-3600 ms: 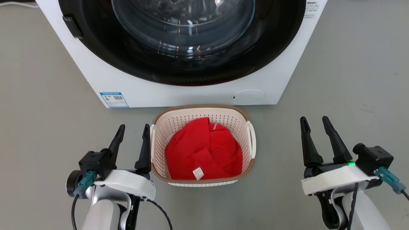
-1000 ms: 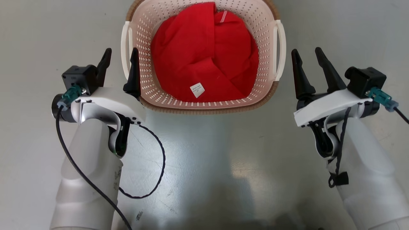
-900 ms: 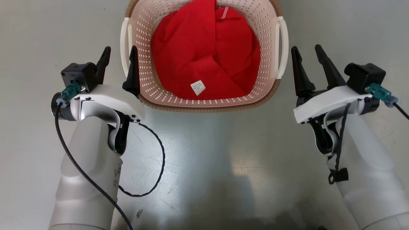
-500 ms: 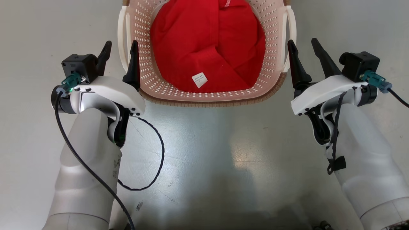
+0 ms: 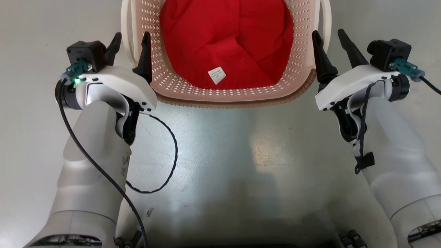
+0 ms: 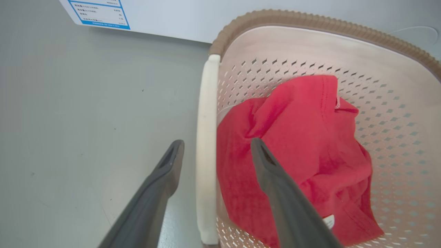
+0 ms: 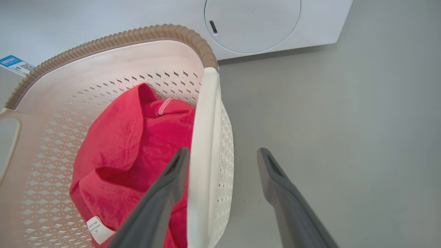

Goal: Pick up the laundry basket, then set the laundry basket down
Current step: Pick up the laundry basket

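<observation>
1. Nearest you, two pale forearms reach forward over the glossy grey floor (image 5: 220, 165).

2. Left gripper (image 5: 133, 33), at 10 o'clock: jaws spread wide, nothing held. In the left wrist view its two dark fingers straddle the basket's white loop handle (image 6: 206, 155), one finger outside the basket and one above the cloth inside.

3. Right gripper (image 5: 327, 31), at 2 o'clock: jaws likewise spread wide and empty. The opposite white loop handle (image 7: 203, 155) stands between its fingers, close against the inner finger. You cannot tell whether they touch.

4. The small cream-white perforated plastic laundry basket (image 5: 241, 96), rounded-rectangular with a brown woven-look rim, sits on the floor at 12 o'clock, between both grippers.

5. Handling, as a judgement:
   - Expect a light load. The thin pierced walls are likely to flex if you squeeze them.
   - Take hold at the middle of both loop handles, not the rim.
   - The handles look smooth, so close firmly to prevent slipping.
   - Raise both sides evenly, since an uneven lift would tilt the basket.

6. The crumpled red cloth garment (image 5: 227, 38) inside is soft and should add little weight.

7. The garment's small white tag (image 5: 216, 73) carries print too small to read.

8. Beyond the basket, seen only in the wrist views, stands the white washing machine (image 6: 172, 17). Its blue-bordered sticker (image 6: 100, 12) is illegible.
</observation>
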Available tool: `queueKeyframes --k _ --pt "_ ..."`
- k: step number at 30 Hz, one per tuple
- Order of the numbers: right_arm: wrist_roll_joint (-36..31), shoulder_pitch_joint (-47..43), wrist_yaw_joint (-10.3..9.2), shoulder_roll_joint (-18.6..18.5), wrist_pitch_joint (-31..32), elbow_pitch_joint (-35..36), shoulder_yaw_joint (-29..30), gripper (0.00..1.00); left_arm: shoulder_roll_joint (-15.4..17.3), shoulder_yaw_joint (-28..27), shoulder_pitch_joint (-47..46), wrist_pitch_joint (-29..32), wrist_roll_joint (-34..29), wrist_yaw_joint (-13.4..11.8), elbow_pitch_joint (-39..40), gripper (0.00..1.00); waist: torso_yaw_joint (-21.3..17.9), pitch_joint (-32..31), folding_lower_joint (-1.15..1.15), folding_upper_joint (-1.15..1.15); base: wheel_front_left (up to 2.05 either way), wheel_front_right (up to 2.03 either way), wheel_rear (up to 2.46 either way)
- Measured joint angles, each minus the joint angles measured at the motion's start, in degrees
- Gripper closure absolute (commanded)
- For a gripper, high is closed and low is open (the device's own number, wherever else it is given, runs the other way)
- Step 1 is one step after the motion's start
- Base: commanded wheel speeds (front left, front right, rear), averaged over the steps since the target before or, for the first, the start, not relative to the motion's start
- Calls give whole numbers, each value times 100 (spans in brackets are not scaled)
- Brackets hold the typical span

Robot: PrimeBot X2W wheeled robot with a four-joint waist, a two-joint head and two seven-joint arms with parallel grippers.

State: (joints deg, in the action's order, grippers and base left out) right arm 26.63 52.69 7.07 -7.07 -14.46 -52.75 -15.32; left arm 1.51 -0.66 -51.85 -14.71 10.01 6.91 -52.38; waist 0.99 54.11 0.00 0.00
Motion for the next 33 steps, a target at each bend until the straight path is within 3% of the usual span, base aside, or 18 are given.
queueKeyframes --k 19,24,28,30,31,33 --pt "401 495 0 15 0 -552 -513 0 32 -20 -673 0 2 16 -851 0 13 366 0 0 0 0 0" --pt "613 589 8 43 -1 -761 -702 13 30 -14 -750 0 11 16 -1061 0 21 366 0 0 0 0 0" --pt "725 653 11 56 -3 -832 -837 32 36 -2 -765 0 54 18 -1159 25 10 372 0 0 0 0 0" --pt "773 700 19 90 -15 -871 -909 53 41 5 -783 0 60 18 -1224 53 -7 368 0 0 0 0 0" --pt "804 723 24 105 -15 -890 -936 58 44 13 -793 0 64 18 -1249 59 -17 366 0 0 0 0 0" --pt "882 743 33 137 -16 -916 -982 85 24 43 -819 -1 100 49 -1292 100 -35 365 0 0 0 0 0"
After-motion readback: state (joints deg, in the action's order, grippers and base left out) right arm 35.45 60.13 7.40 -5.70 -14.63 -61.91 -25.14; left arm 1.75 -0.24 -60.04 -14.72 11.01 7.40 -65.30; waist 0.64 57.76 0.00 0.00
